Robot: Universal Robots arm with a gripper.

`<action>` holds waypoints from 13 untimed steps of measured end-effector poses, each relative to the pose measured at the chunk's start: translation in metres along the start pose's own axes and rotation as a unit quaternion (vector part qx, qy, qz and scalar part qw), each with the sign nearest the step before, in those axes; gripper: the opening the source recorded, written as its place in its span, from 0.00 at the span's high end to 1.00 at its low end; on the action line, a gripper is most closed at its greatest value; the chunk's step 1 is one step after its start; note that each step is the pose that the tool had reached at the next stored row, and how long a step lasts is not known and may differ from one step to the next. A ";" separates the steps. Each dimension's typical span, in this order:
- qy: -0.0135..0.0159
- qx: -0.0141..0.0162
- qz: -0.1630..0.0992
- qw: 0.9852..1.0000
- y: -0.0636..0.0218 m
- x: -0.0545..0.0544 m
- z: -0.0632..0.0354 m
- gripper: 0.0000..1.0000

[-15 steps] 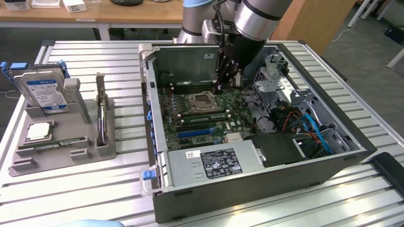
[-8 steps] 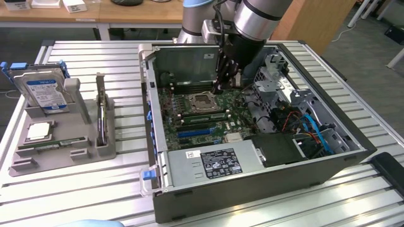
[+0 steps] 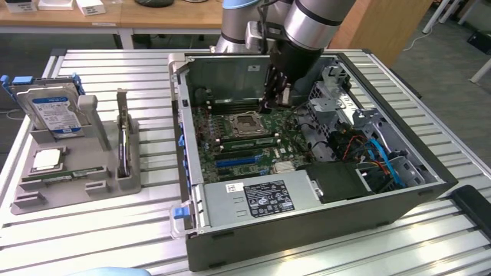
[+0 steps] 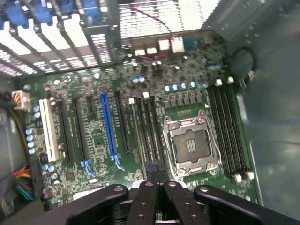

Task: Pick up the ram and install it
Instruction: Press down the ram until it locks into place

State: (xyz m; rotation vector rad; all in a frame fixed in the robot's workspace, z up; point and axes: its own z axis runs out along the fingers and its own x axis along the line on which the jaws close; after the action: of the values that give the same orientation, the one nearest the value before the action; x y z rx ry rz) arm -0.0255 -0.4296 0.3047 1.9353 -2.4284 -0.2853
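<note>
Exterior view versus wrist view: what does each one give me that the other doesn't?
Exterior view alone: the grey holder tray on the slatted table, carrying a silver hard drive with blue-white label, a square silver processor chip and a long green ram stick; also the open black computer case as a whole.

Wrist view alone: the white slot and the black gripper, shut, above the board.

Both: the green motherboard and its empty metal processor socket.
</note>
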 end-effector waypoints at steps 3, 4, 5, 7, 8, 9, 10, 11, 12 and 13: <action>-0.003 0.002 0.022 1.000 0.0000 0.000 0.0001 0.90; -0.003 0.003 0.030 1.000 0.0000 0.000 0.0001 0.90; -0.004 0.004 0.038 0.999 0.0000 0.000 0.0001 0.90; -0.006 0.006 0.053 0.999 0.0000 0.000 0.0001 0.90; -0.007 0.007 0.061 0.998 0.0000 0.000 0.0001 0.90; -0.008 0.007 0.069 0.998 0.0000 0.000 0.0001 0.90; -0.009 0.008 0.076 0.997 0.0000 0.000 0.0001 0.90; -0.010 0.009 0.084 0.996 0.0000 0.000 0.0001 0.90; -0.011 0.010 0.091 0.996 0.0000 0.000 0.0001 0.90; -0.012 0.011 0.099 0.995 0.0000 0.000 0.0002 0.90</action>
State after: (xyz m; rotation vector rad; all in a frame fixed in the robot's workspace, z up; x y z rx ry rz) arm -0.0255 -0.4295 0.3045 1.6883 -2.6228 -0.2783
